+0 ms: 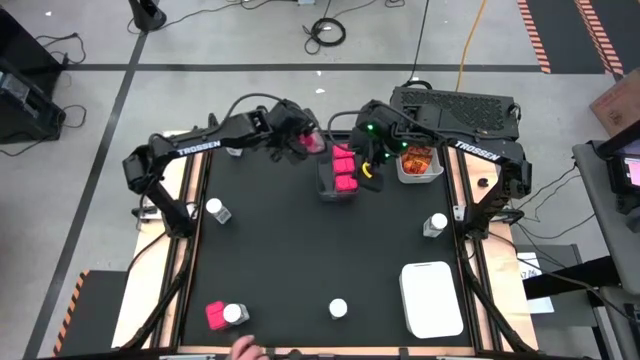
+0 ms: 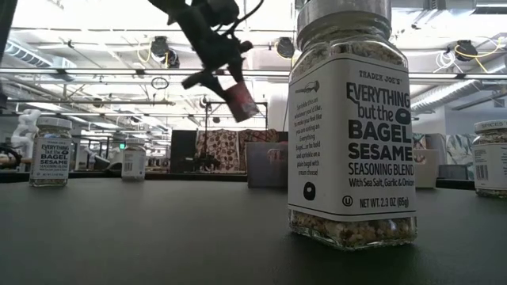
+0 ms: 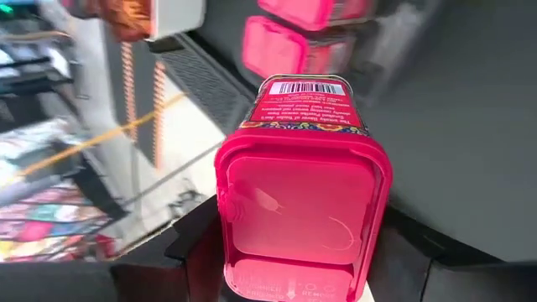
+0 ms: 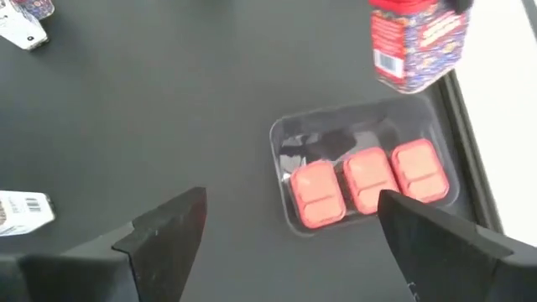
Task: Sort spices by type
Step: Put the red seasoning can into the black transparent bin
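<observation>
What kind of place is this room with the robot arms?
Probably a robotics lab or workshop: a black worktable on a taped concrete floor, loose cables, and open ceiling ducts overhead.

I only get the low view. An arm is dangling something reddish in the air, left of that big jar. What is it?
Observer: A bright pink pack with a barcode label. The left wrist view shows it clamped in the left gripper's fingers.
Operator: Where might it go?
Observer: Probably the tray next to it. The right wrist view looks down on three pink packs sitting there in a row.
Operator: And the other arm?
Observer: The right gripper hangs open above that tray.
</observation>
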Robot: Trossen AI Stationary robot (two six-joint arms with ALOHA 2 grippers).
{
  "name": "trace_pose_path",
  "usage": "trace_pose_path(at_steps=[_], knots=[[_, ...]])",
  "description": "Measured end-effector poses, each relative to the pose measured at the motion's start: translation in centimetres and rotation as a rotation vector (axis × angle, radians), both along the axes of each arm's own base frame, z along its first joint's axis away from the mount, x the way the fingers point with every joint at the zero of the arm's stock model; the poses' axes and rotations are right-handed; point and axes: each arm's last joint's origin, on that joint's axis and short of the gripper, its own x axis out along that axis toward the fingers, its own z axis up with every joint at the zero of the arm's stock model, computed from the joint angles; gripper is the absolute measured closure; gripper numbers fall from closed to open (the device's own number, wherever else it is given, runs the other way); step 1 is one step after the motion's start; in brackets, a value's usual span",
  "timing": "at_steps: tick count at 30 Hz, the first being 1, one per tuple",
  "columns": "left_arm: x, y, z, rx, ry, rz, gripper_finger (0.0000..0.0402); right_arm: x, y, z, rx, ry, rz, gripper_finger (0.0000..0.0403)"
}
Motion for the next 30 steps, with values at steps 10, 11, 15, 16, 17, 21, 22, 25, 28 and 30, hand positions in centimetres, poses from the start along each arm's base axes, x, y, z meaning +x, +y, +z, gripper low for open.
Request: trace_pose_path(at_steps=[10,11,15,16,17,21,22,25,28,30], knots=[[2.8,0.3,-3.3,0.032,0.058,-0.100,0.0184,-0.2,0.1,-0.1,0.073,0.015,-0.104,0.0057],[3.0,0.4,-3.7,0.029,0.061,-0.104,0.0184,-0.2,0.0,-0.1,0.073,0.012,-0.109,0.0057],[3.9,0.7,-4.9,0.062,0.093,-0.147,0.0184,-0.4,0.1,0.2,0.072,0.001,-0.113,0.0057],[4.0,0.7,-5.1,0.078,0.110,-0.157,0.0184,-0.4,0.1,0.2,0.072,0.000,-0.113,0.0057],[4.1,0.7,-5.3,0.086,0.123,-0.166,0.0184,-0.4,0.1,0.2,0.073,0.000,-0.115,0.0057],[4.3,0.9,-6.2,0.077,0.153,-0.161,0.0184,-0.4,0.1,0.2,0.074,0.001,-0.117,0.0057],[4.3,0.9,-6.3,0.076,0.163,-0.160,0.0184,-0.4,0.1,0.2,0.074,0.001,-0.117,0.0057],[4.3,0.8,-6.3,0.077,0.164,-0.161,0.0184,-0.4,0.1,0.2,0.073,0.002,-0.114,0.0057],[4.2,0.8,-6.4,0.068,0.172,-0.174,0.0184,-0.4,0.1,0.2,0.064,0.003,-0.102,0.0057],[4.1,0.9,-6.4,0.049,0.171,-0.186,0.0184,-0.4,0.0,0.2,0.063,0.003,-0.104,0.0057]])
